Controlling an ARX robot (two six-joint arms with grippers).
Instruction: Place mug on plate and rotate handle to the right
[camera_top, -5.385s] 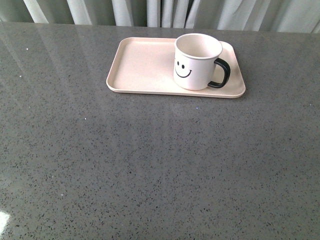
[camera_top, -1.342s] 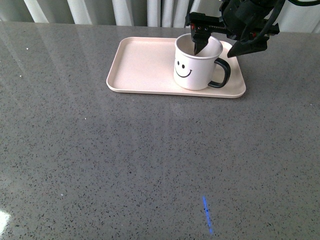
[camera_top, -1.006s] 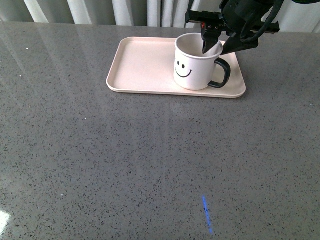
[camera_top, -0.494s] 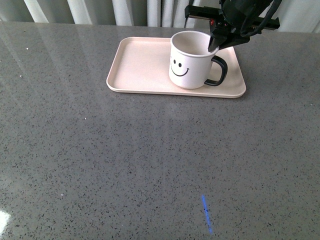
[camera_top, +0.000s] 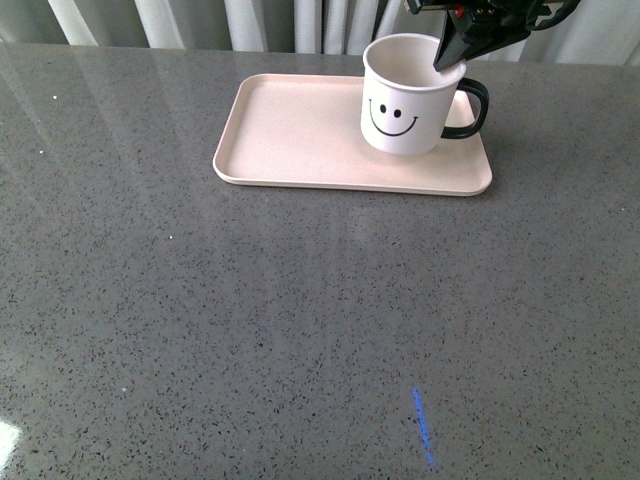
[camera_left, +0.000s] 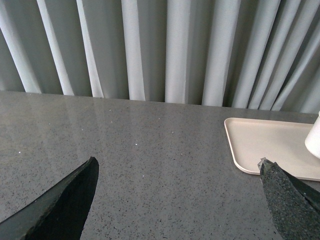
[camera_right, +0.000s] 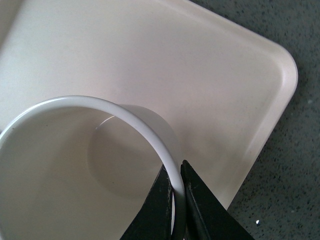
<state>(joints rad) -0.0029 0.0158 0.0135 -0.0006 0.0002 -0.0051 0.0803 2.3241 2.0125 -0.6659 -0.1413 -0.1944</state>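
Change: the mug (camera_top: 413, 97) is further right and further back than half a second ago, it still leans down to the right, and the face (camera_top: 392, 118) now looks squarely at me
Mug now: over the far right part of the plate (camera_top: 290, 130), near the right rim (whether its base touches or hangs just above, I cannot tell from here)
Handle: the handle (camera_top: 472, 107) sticks out to the right, much as it did a second ago
Right gripper: my right gripper (camera_top: 448, 52) is pinched on the mug's rim just above the handle, one finger inside and one outside; the wrist view shows the fingers (camera_right: 202, 205) pressed together on that rim
Left gripper: my left gripper (camera_left: 177, 162) is spread wide and holds nothing, low over the table (camera_left: 150, 130), well apart from the mug
Meaning: I judge both parts of the job nearly met; what remains is to seat the mug flat and let go
Risk: a rim pinch is a thin hold, so opening before the base settles could tip it
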